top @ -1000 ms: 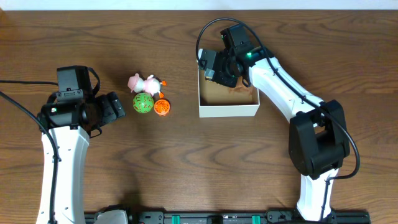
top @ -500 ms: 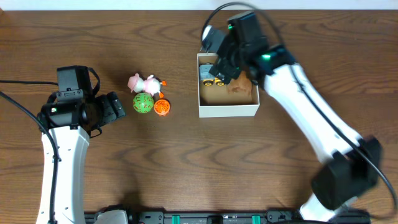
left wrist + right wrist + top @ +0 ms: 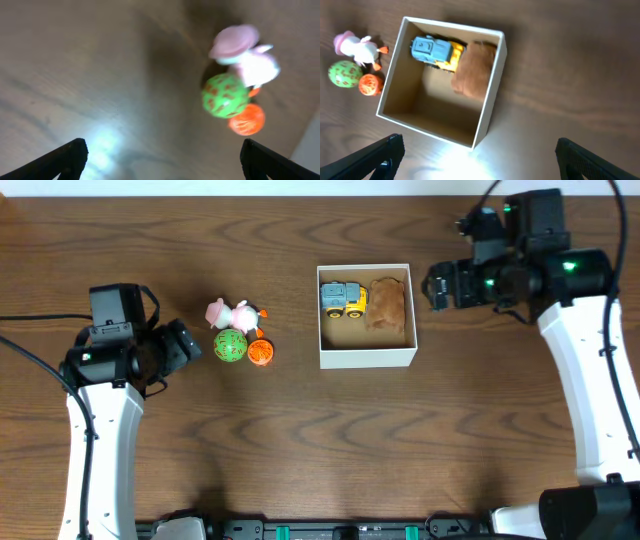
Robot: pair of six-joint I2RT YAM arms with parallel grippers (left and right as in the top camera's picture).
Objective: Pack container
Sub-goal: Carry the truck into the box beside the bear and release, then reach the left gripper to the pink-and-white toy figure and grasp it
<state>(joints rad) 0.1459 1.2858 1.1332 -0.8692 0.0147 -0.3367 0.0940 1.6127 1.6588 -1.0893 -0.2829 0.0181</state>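
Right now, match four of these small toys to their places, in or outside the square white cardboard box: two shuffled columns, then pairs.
Things
1. blue and yellow toy truck
2. brown soft lump
3. green ball with orange patches
4. pink and white toy figure

Places
A. on the table, between the pink figure and the small orange ball
B. in the white cardboard box, away from the loose toys
C. on the table, farthest from the orange ball
D. in the box, nearer the loose toys

Pairs: 1-D, 2-B, 3-A, 4-C
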